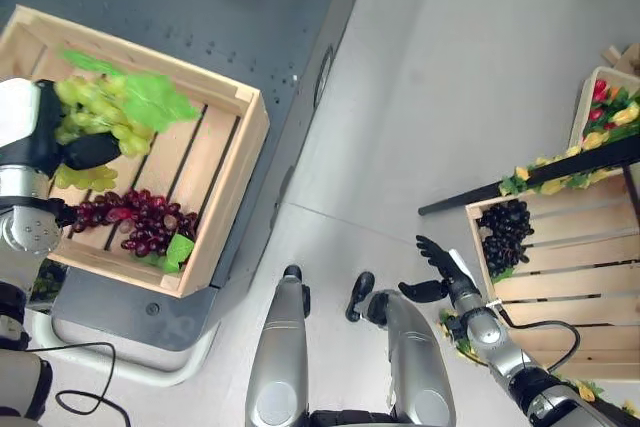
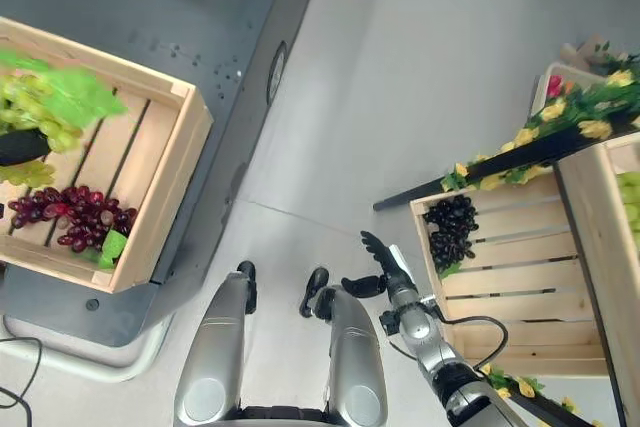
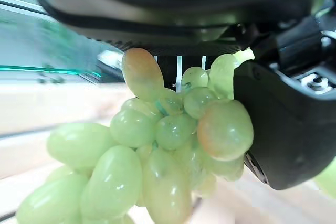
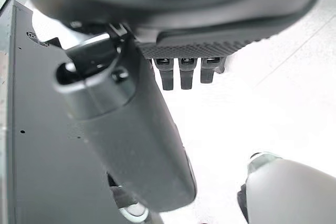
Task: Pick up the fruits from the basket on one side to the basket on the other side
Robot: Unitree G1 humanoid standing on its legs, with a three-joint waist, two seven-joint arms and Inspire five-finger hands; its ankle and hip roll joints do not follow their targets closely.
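Green grape bunch (image 3: pixel 157 156) pinched in left hand (image 1: pixel 85 152) at 9 o'clock; light, loose, best gripped near stem. Right hand (image 1: pixel 437 262) spread, empty, 4 o'clock.

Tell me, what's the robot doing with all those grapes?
It is moving fruit between two wooden crates. Its left robot hand is closed around a bunch of green grapes over the left crate, where red grapes lie on the slats. Its right robot hand hangs open and empty beside the right crate, which holds black grapes.
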